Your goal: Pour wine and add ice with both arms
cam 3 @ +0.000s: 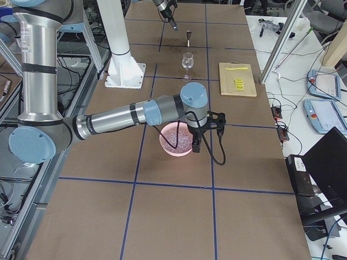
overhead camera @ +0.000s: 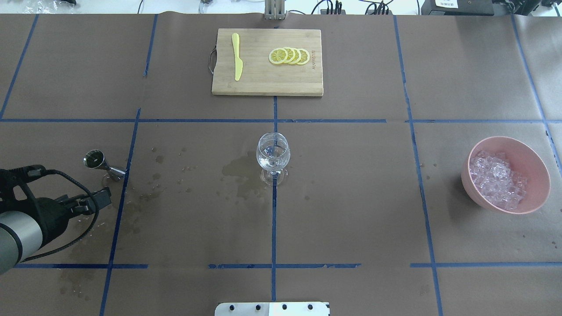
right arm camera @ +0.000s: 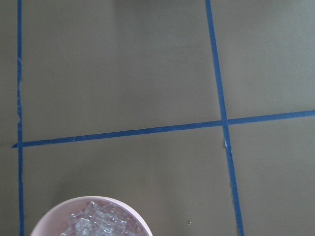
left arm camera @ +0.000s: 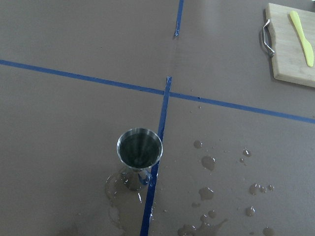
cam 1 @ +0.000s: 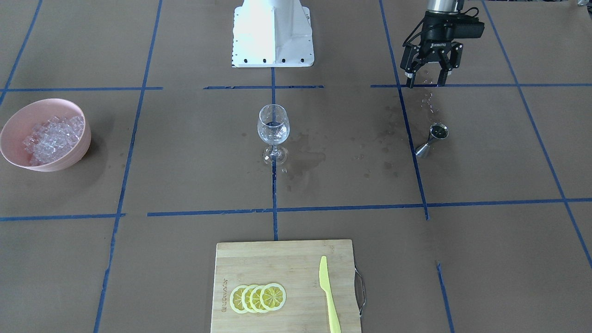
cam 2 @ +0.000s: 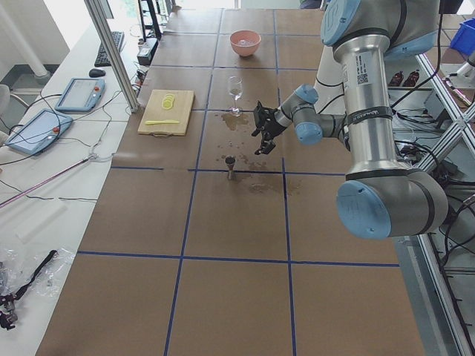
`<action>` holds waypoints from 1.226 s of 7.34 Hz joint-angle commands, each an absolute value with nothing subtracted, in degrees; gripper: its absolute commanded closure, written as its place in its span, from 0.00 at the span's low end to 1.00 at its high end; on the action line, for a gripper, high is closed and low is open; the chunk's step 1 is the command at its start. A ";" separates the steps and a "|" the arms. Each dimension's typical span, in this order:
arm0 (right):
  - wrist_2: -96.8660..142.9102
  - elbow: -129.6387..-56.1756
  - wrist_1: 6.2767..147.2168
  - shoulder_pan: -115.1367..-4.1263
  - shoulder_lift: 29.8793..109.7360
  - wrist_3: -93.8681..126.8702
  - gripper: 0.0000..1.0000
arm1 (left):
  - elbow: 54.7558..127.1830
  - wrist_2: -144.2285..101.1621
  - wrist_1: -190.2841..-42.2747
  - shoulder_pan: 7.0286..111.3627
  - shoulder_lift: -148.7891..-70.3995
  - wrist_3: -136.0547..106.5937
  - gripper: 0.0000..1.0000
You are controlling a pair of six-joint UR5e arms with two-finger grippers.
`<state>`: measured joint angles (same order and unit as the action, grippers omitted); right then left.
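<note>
A steel jigger (cam 1: 432, 138) stands upright in a small puddle on a blue tape line, and its cup (left arm camera: 140, 147) looks dark inside, like wine. My left gripper (cam 1: 424, 82) hangs open and empty a short way behind the jigger, toward the robot. In the table's middle is a stemmed wine glass (overhead camera: 272, 154); I cannot tell how much liquid it holds. The ice (overhead camera: 495, 180) fills a pink bowl (overhead camera: 533, 162). My right gripper (cam 3: 196, 142) shows only in the exterior right view, at the bowl's rim; it is open.
Wet stains and drops (overhead camera: 239, 171) spread over the brown paper between jigger and glass. A bamboo cutting board (overhead camera: 263, 83) with lemon slices (overhead camera: 290, 55) and a yellow knife (overhead camera: 237, 57) lies at the far edge. The white pedestal base (cam 1: 273, 32) stands behind the glass.
</note>
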<state>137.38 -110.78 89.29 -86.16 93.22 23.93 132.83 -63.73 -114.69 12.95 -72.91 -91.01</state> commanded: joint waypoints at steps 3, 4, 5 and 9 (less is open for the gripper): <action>136.93 -115.57 89.30 -79.90 93.16 34.35 0.00 | 124.47 -43.64 -112.41 6.60 -72.95 -99.48 0.00; 137.02 -115.66 89.30 -79.11 93.25 35.58 0.00 | 122.28 -40.81 -112.41 6.24 -74.08 -101.41 0.01; 136.93 -116.01 89.30 -78.06 93.25 36.90 0.00 | 119.30 -37.48 -112.33 6.24 -76.62 -101.69 0.01; 136.32 -116.37 89.30 -75.33 93.25 39.64 0.00 | 107.16 -28.05 -112.15 6.24 -84.19 -104.85 0.01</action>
<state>136.43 -116.33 89.30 -75.94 93.25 39.21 110.82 -30.60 -112.17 6.24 -82.46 -103.49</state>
